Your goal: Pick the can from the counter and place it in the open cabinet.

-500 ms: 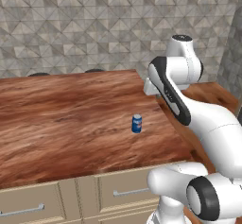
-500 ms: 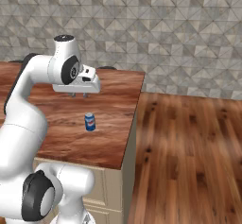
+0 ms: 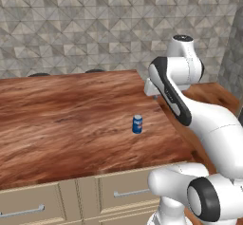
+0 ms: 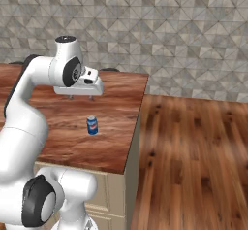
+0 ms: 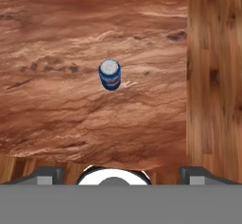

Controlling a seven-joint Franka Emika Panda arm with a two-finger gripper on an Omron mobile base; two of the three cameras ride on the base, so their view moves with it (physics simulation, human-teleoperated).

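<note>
The can (image 3: 137, 124), small and blue with a silver top, stands upright on the counter (image 3: 71, 115) near its right end. In the right base view the can (image 4: 92, 125) sits a little in front of and below my gripper (image 4: 81, 98), which hangs above the counter (image 4: 116, 137) pointing down. From the hand view the can (image 5: 110, 74) appears from above, well clear of my gripper (image 5: 120, 173). The fingertips (image 5: 47, 175) stand wide apart and open, with nothing between them. The open cabinet is out of view.
A grey stone-tile wall (image 3: 95, 29) runs behind the counter. Two dark round stool seats show just behind its back edge. Beige drawers with bar handles (image 3: 128, 192) front it. Wooden floor (image 4: 193, 151) lies past the counter's right edge.
</note>
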